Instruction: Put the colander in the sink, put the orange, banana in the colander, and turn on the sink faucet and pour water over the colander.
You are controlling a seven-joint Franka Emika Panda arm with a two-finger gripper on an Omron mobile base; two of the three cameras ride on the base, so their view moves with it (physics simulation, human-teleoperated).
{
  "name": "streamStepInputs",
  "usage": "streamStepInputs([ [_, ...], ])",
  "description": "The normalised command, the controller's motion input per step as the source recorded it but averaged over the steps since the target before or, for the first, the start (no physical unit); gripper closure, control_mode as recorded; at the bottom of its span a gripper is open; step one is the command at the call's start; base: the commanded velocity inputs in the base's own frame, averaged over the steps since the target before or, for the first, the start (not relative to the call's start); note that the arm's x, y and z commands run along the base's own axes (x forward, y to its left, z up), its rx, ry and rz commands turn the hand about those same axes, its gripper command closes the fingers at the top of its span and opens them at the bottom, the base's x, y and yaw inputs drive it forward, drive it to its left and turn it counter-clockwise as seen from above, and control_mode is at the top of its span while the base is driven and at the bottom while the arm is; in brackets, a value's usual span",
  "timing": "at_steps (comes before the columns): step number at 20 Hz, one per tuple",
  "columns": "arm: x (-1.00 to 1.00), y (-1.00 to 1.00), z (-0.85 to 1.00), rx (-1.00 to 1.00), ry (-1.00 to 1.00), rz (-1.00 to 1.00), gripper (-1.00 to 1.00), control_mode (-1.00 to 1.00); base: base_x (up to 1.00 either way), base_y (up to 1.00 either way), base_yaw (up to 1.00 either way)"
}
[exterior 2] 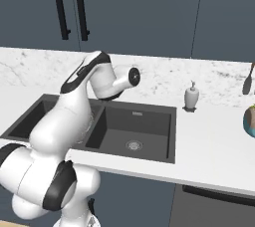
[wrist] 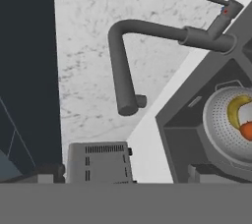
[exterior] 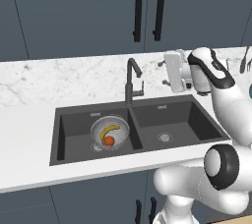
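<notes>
Left base view: the colander (exterior: 110, 131) sits in the left basin of the sink (exterior: 74, 115), lower left of centre, already loaded with the banana (exterior: 109, 130) and the orange (exterior: 109, 141), presumably so water can rinse both. The banana's long axis runs from lower left to upper right, curving over the orange. The sink faucet (exterior: 131, 81) stands at frame centre behind the divider, its spout bent over toward the right. The gripper (exterior: 175, 72), right of the faucet and apart from it, is released and holds nothing, apparently poised to reach the lever
</notes>
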Motion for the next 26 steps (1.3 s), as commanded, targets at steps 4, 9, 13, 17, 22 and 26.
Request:
streamStepInputs([
  [4,0.18,0.01,-0.03,0.02,0.0,0.03,-1.0,-1.0,0.0,0.0,0.0],
  [9,0.21,0.1,-0.22,0.0,0.0,0.01,-1.0,-1.0,0.0,0.0,0.0],
  [13,0.11,0.21,-0.21,0.0,-0.03,0.0,-1.0,-1.0,0.0,0.0,0.0],
  [17,0.09,0.24,-0.17,0.01,-0.05,0.0,-1.0,-1.0,0.0,0.0,0.0],
  [22,0.21,0.21,-0.02,0.01,-0.02,0.0,-1.0,-1.0,0.0,0.0,0.0],
  [26,0.41,0.07,0.0,0.03,0.0,0.0,-1.0,-1.0,0.0,0.0,0.0],
])
